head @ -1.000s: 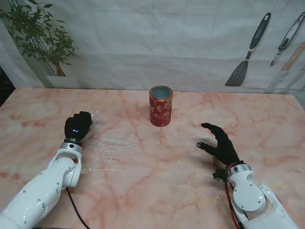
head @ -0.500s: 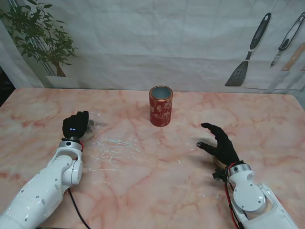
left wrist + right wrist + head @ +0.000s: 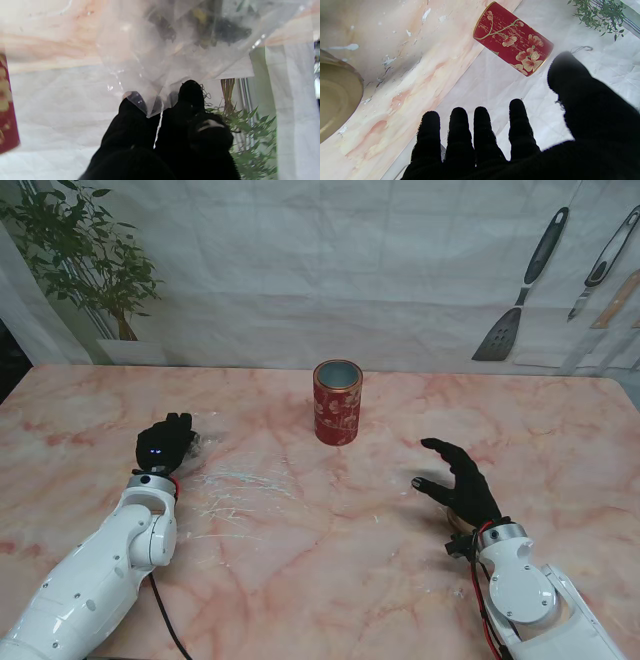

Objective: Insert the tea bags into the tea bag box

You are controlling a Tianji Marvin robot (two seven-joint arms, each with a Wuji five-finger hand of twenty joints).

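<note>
- Clear plastic, dark leaves inside: your left hand (image 3: 165, 442) pinches a tea bag (image 3: 180, 42) by its corner between black-gloved fingertips (image 3: 190, 91), at the table's left.
- The red tea bag box (image 3: 338, 402) stands upright and open-topped at centre, well apart from the bag.
- Your right hand (image 3: 462, 483) hovers empty, fingers spread.
- Pickup looks secured; next, likely, carry the bag over the box's mouth.

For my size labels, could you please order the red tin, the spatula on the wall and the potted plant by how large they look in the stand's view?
1. Potted plant, clearly the largest.
2. Spatula, clearly greater in extent than the tin, though it hangs farther away.
3. Red tin, the smallest.
</note>
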